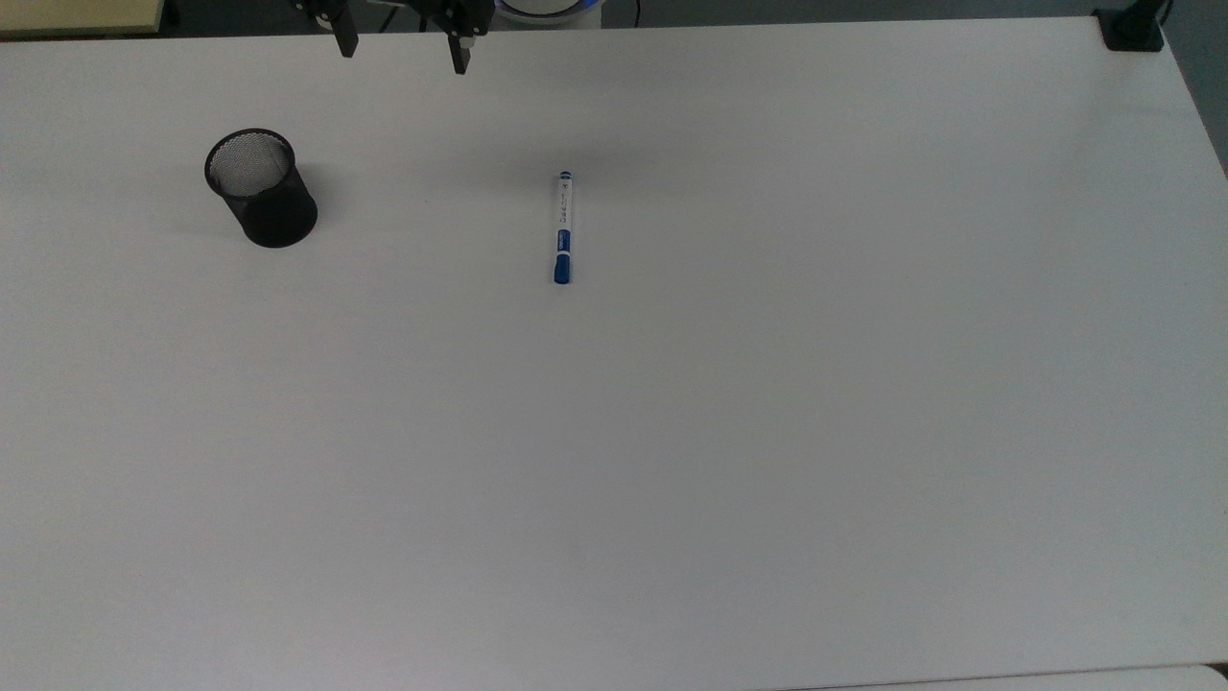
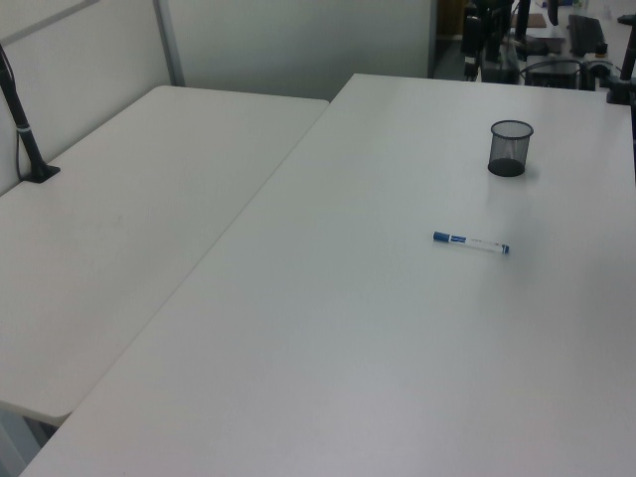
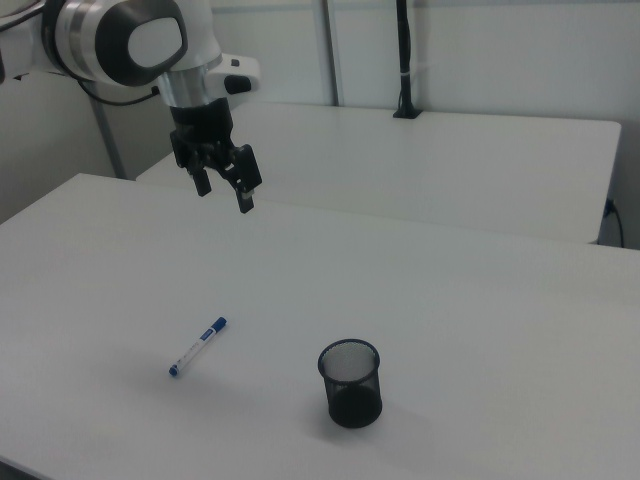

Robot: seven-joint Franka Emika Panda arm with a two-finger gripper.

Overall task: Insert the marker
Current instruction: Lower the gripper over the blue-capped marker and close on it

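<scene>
Fingers [image 1: 400, 50] spread, empty, at top view's 12 o'clock. White blue-capped marker [image 1: 563, 227] untouched on counter [image 1: 767, 384]; black mesh cup [image 1: 260, 188] at 9 o'clock. Grasp, insertion pending.

top view overhead, left and right views oblique, opposite, sharing table [image 1: 767, 432]

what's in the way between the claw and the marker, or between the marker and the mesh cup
Nothing visible. The open claw hangs above the white table, with bare tabletop between it and the flat-lying marker. The stretch from the marker to the upright mesh cup is bare too.
</scene>
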